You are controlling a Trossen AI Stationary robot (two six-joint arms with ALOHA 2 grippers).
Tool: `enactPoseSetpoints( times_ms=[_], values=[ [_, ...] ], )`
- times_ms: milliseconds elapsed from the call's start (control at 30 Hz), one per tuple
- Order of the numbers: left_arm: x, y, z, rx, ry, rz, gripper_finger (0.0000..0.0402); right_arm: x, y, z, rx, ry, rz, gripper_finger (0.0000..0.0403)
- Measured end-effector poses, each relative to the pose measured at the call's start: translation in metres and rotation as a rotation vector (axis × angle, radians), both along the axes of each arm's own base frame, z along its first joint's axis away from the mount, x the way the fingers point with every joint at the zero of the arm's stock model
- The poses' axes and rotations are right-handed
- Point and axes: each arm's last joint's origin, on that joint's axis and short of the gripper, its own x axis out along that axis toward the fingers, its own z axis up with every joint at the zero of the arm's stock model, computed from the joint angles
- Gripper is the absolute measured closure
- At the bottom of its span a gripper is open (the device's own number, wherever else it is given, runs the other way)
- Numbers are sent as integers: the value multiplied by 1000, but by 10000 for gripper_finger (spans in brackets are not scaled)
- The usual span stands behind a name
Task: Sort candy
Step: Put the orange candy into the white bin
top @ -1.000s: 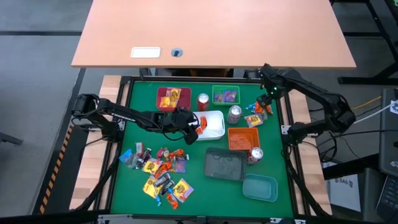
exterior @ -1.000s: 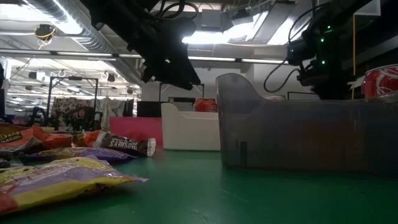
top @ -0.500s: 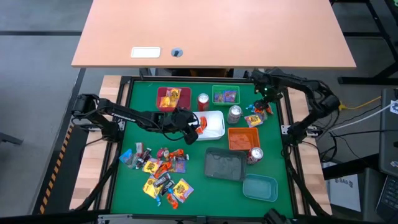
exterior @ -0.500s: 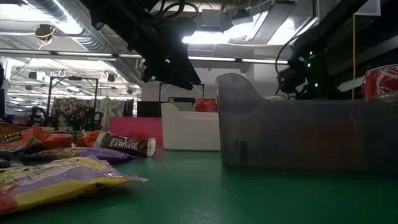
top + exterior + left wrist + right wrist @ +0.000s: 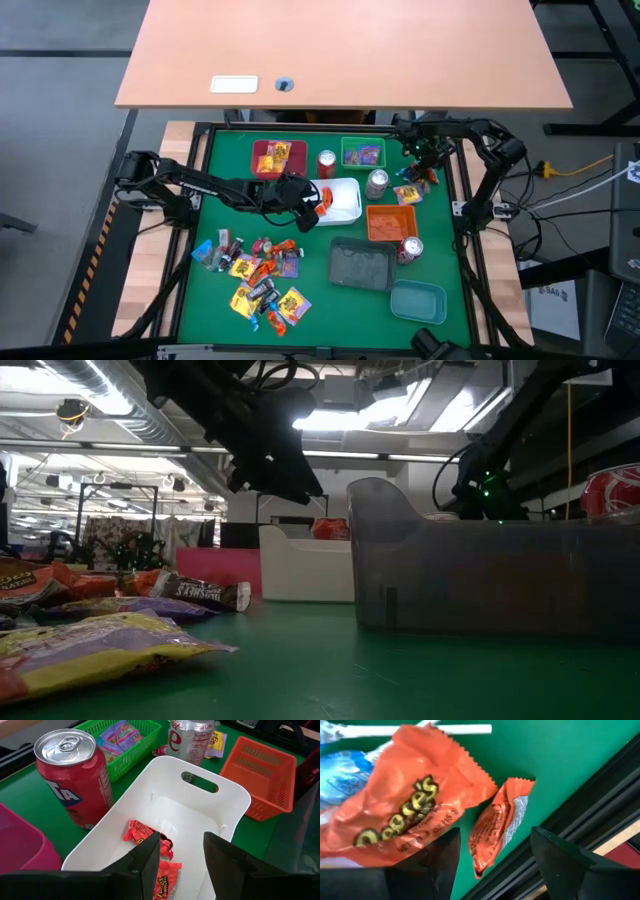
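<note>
Right arm lowers its gripper toward the table

The right gripper (image 5: 420, 152) has moved. A second ago it was near the table's right edge, close to the small heap of candy (image 5: 412, 180) there. Now it sits lower, still over that heap. The right arm has folded in too: its elbow, which stuck far out past the table's right side, is now pulled close to the table edge. Seen from table height, the arm's green light (image 5: 487, 488) has moved left and a bit lower.
</note>
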Motion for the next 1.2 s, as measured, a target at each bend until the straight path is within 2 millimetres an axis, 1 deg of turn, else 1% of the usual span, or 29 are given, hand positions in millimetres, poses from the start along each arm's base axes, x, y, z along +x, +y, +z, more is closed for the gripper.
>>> enactPoseSetpoints(
  times_ms=[133,200,533,767,967,1200],
  values=[
    [0,0,0,0,0,0,261,0,0,0,0,0,0,163],
    [0,0,0,0,0,0,261,0,0,0,0,0,0,170],
    [0,0,0,0,0,0,261,0,0,-1,-4,-3,0,263],
    [0,0,0,0,0,0,261,0,0,0,-3,-3,-1,309],
    [0,0,0,0,0,0,261,0,0,0,-2,-2,-1,328],
    [0,0,0,0,0,0,261,-3,4,2,44,32,0,334]
  ],
)
